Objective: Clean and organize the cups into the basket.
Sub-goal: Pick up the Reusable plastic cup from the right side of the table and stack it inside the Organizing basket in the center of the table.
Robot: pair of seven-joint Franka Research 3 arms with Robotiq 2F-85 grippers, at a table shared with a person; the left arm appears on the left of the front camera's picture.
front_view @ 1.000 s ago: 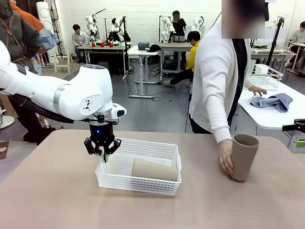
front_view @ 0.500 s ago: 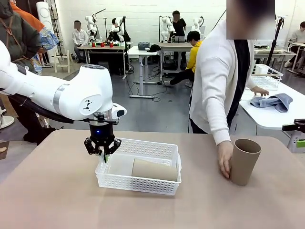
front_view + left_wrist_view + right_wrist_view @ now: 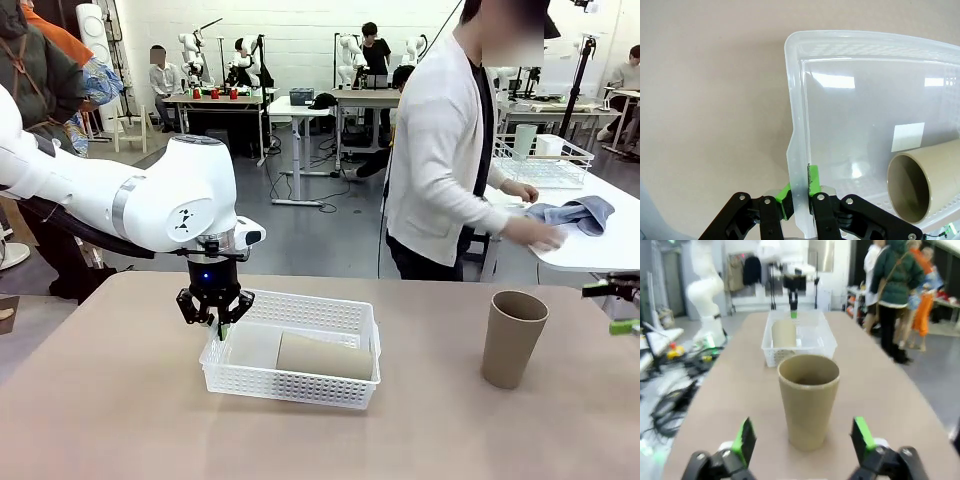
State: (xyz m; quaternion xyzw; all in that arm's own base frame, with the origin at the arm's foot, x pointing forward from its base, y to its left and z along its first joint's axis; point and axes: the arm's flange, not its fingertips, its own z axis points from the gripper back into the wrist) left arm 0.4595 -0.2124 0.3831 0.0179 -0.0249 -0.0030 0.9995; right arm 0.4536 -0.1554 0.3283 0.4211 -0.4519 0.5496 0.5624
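Plainly, the coming move is turning on the upright tan cup [image 3: 512, 338], which is standing alone on the table [image 3: 120, 420] at the right of the front picture, mouth up and long axis vertical. In the right wrist view this cup [image 3: 808, 400] is sitting dead centre, straight ahead of the right gripper [image 3: 804, 437]. That gripper's green pads [image 3: 745, 439] are spreading wide to either side of the cup without touching it, and are holding nothing. Judging by this, the right arm is much the nearer one. Its gripper [image 3: 618, 305] is peeking in at the right edge of the front picture, just beside the cup.

The left gripper [image 3: 215, 312] is busy at centre left. It is pinching the left rim of the white mesh basket [image 3: 290, 385], with its fingers closed tight on the plastic wall [image 3: 790, 100], as the left wrist view shows at the gripper [image 3: 799, 192].

Counting cups, two tan ones are showing. One is the upright cup, well apart from the basket. The other, the lying cup [image 3: 322, 357], is resting on its side inside the basket against the near wall, its long axis running left to right in the front picture. Its mouth [image 3: 912, 187] is facing the left gripper.

A pale tapered shape [image 3: 525, 140] is sitting in a wire basket [image 3: 560, 175] at the upper right. It may be a third cup, but it is too small to tell.
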